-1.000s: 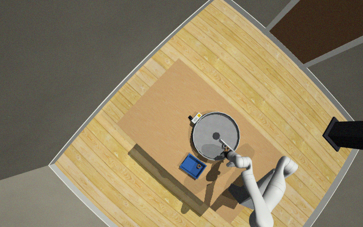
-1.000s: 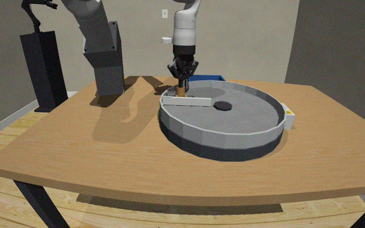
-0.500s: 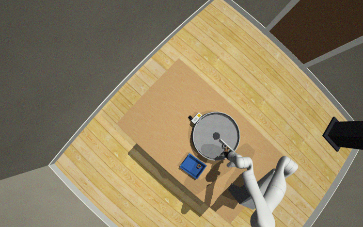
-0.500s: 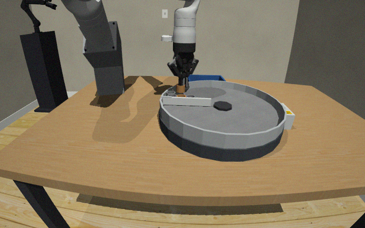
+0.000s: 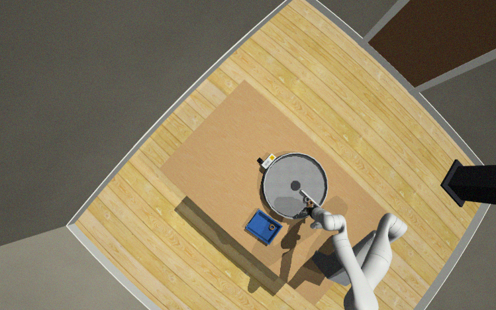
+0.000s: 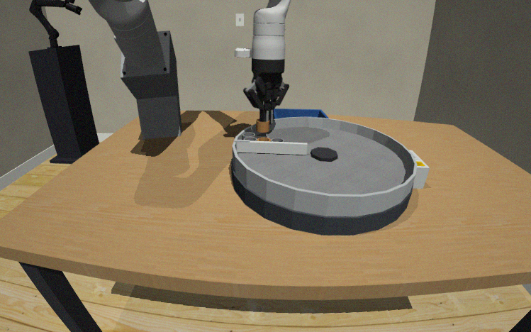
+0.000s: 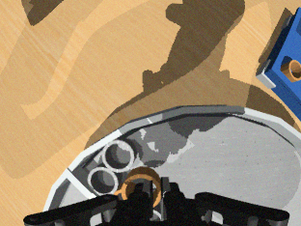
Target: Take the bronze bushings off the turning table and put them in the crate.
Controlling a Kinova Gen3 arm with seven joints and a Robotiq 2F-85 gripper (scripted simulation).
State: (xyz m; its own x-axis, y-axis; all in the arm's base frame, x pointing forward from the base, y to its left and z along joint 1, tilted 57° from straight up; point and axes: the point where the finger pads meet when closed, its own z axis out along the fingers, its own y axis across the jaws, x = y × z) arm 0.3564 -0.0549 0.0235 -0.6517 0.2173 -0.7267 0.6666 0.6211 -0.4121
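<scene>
My gripper (image 6: 265, 118) is shut on the wall of a bronze bushing (image 6: 261, 125) and holds it just above the far left rim of the grey turning table (image 6: 320, 164). In the wrist view the bronze bushing (image 7: 141, 188) shows as an orange ring at my fingertips (image 7: 150, 197). Three steel bushings (image 7: 111, 167) stand on the turning table beside it, next to a white bar (image 6: 271, 146). Another bronze bushing (image 6: 264, 139) sits by that bar. The blue crate (image 5: 263, 226) lies on the table past the rim, with one bronze bushing (image 5: 271, 228) inside.
A black hub (image 6: 323, 154) marks the turning table's centre. A small white box with a yellow label (image 6: 419, 168) sits against its side. The arm's grey base (image 6: 149, 86) and a black stand (image 6: 62, 101) rise at the table's far left.
</scene>
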